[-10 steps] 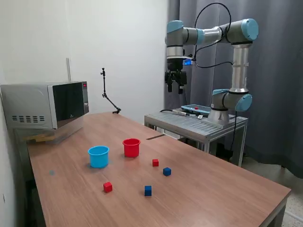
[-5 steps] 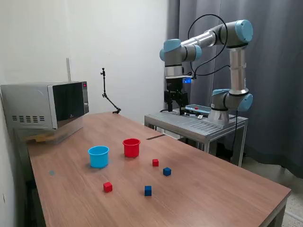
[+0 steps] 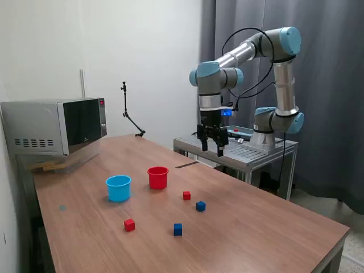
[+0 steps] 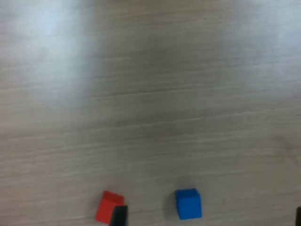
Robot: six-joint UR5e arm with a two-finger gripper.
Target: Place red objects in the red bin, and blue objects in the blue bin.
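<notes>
In the exterior view, a red cup [image 3: 157, 177] and a light-blue cup [image 3: 118, 188] stand side by side on the wooden table [image 3: 267, 227]. One red cube [image 3: 186, 195] and one blue cube [image 3: 200, 206] lie near the red cup. A second red cube [image 3: 129, 225] and a second blue cube [image 3: 178, 229] lie nearer the front. My gripper [image 3: 212, 149] hangs open and empty, well above the table's far edge. The wrist view shows a red cube [image 4: 107, 205] and a blue cube [image 4: 188, 204], with two dark fingertips [image 4: 119, 215] at the frame's edge.
A microwave [image 3: 54, 126] stands at the table's far corner on the exterior view's left. A thin black jointed stand [image 3: 129, 116] rises at the table's back. A metal cart [image 3: 236, 149] carrying the arm's base sits behind the table, in front of a grey curtain.
The arm has lowered the gripper from high in front of the curtain down toward the table's far edge. The cubes and cups have not moved.
</notes>
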